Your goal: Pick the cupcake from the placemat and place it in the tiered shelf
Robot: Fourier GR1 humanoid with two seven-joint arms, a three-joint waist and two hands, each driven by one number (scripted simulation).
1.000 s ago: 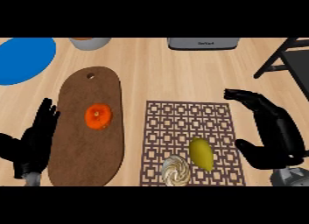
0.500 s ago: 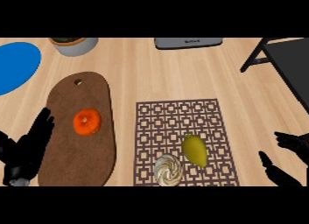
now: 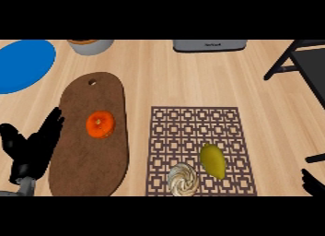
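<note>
The cupcake (image 3: pixel 183 180), cream with swirled frosting, sits at the near edge of the brown lattice placemat (image 3: pixel 194 124). A yellow-green mango (image 3: pixel 213 160) lies just to its right on the same mat. The dark tiered shelf (image 3: pixel 310 70) shows at the right edge. My left hand (image 3: pixel 34 147) rests open at the lower left, fingers up, beside the wooden board. Of my right hand (image 3: pixel 317 185) only a small part shows at the lower right corner, well away from the cupcake.
A brown cutting board (image 3: pixel 90 152) holds an orange fruit (image 3: pixel 100 125). A blue plate (image 3: pixel 19 64) lies far left. A grey bowl (image 3: pixel 90 45) and a grey appliance (image 3: pixel 210 44) stand at the back edge.
The view has shifted, so most things sit slightly further left. My right hand has dropped from beside the mat to the lower right corner. The left hand stays put.
</note>
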